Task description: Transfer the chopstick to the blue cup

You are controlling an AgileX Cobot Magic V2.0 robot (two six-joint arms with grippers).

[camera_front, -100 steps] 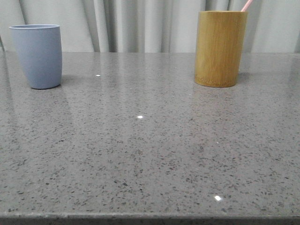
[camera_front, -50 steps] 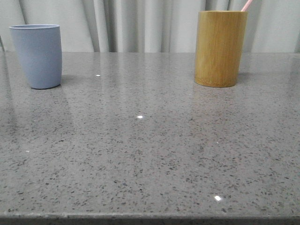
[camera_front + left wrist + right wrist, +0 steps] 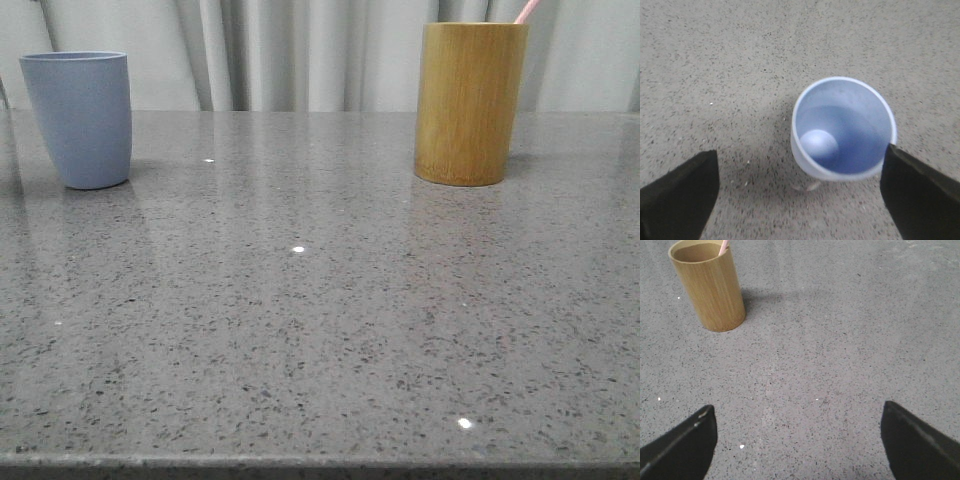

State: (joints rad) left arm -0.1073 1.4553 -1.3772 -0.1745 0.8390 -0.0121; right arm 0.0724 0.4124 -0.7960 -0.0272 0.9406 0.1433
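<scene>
On the speckled grey table (image 3: 300, 330), as the front view shows it, the blue cup (image 3: 80, 118) stands upright at the far left and the bamboo cylinder (image 3: 470, 102) stands upright at the far right, the two well apart; the chopstick (image 3: 527, 11) sits inside the cylinder, its pale pink tip leaning out over the rim toward the right. From the left wrist view, the left gripper (image 3: 800, 192) hangs above the blue cup (image 3: 842, 127) with its jaws spread wide and nothing between them; one dark finger (image 3: 920, 195) overlaps the cup's rim in the picture, though whether it touches cannot be told, and the cup's interior is empty. From the right wrist view, the right gripper (image 3: 797, 440) likewise stands released, both fingers far apart over bare table, with the bamboo cylinder (image 3: 710, 287) some way ahead and the chopstick (image 3: 724, 245) showing as a small pink end at its mouth. The task appears to be at its start: the stick has not yet been taken. The step in hand is judged to be the left arm's approach to the blue cup. To do it well, the gripper should come down over the cup, close its fingers on it, and lift straight up so that the cup is not tipped.
</scene>
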